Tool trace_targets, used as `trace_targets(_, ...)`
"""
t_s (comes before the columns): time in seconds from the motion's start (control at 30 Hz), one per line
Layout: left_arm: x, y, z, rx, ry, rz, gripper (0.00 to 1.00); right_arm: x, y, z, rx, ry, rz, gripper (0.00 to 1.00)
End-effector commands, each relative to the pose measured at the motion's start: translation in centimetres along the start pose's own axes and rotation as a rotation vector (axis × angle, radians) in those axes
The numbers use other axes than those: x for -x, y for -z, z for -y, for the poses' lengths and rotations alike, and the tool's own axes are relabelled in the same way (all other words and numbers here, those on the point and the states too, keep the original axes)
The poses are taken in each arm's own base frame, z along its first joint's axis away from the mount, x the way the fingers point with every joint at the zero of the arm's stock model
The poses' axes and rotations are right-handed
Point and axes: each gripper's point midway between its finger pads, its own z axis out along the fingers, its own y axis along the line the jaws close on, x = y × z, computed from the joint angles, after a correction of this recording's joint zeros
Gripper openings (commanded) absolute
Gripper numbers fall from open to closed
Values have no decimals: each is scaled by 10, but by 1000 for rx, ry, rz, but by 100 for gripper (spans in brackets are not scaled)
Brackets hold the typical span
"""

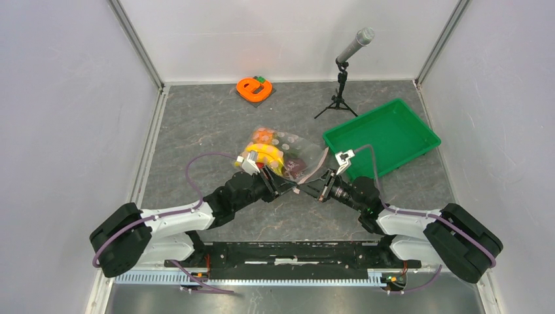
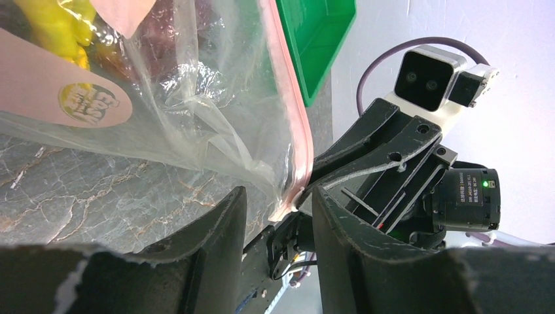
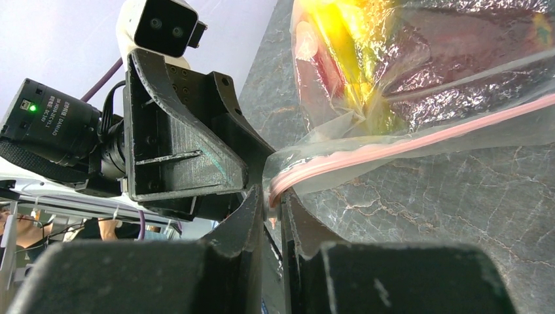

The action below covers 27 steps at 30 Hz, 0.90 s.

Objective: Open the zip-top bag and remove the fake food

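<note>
The zip-top bag [image 1: 298, 152] lies mid-table, clear with a pink zip strip [image 2: 288, 111]. Inside it are yellow bananas [image 1: 265, 156], an orange pineapple [image 1: 264, 135] and a dark maroon fruit [image 1: 298, 167]. My right gripper [image 3: 275, 199] is shut on the near corner of the zip strip [image 3: 393, 147] and holds that corner well off the table. My left gripper [image 2: 278, 196] is open. Its fingers stand either side of the same corner without clamping it. The two grippers meet tip to tip at the bag's near edge [image 1: 302, 188]. No apple shows.
A green tray [image 1: 386, 134] sits right of the bag, tilted against the far right. An orange "e"-shaped object [image 1: 252, 88] lies at the back. A microphone on a small tripod [image 1: 341, 78] stands behind the tray. Walls close in on the left, the right and the back.
</note>
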Motion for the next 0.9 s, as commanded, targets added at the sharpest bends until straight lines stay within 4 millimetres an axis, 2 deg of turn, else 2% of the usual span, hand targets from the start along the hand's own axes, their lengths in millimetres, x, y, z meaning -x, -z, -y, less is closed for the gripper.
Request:
trace_targets(0.0,15,-4,19,-57,-4,63,47,7,1,-21,82,23,26,0)
trace_targets(0.13,20,-6,15,-45,21,92,44,5,2,-21,84,23,22,0)
trace_targets(0.4,12,-16,16,-55,54,55,42,5,1,-24,93,25,23,0)
trace_targets(0.5,9,-17,18,-67,67,39,35,5,2,-24,91,26,23,0)
trace_targets(0.63,8,-13,22,-85,76,33,11,5,2,-21,80,21,29,0)
trace_targets(0.7,9,-10,23,-88,80,33,2,5,3,-18,69,19,34,0)
trace_targets(0.87,4,-2,17,-31,48,-4,2,10,5,-12,31,17,67,0)
